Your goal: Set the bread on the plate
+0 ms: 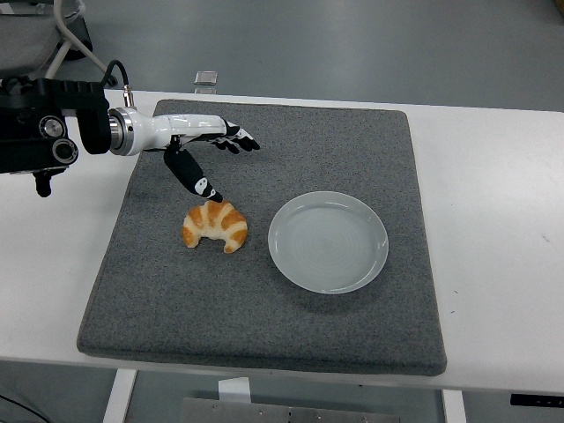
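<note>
Just above the mat, the left hand (201, 150) is hovering with its fingers (236, 138) spread forward and its thumb (191, 174) angling down — holding nothing, the thumb tip hanging close over the bread (215, 226) without clearly touching it. Below it, the croissant-shaped bread is lying on the grey mat (264, 308), just beside the plate (328, 241) on its left, a narrow gap between them. Underneath, the mat is covering the middle of the white counter (493, 229).
</note>
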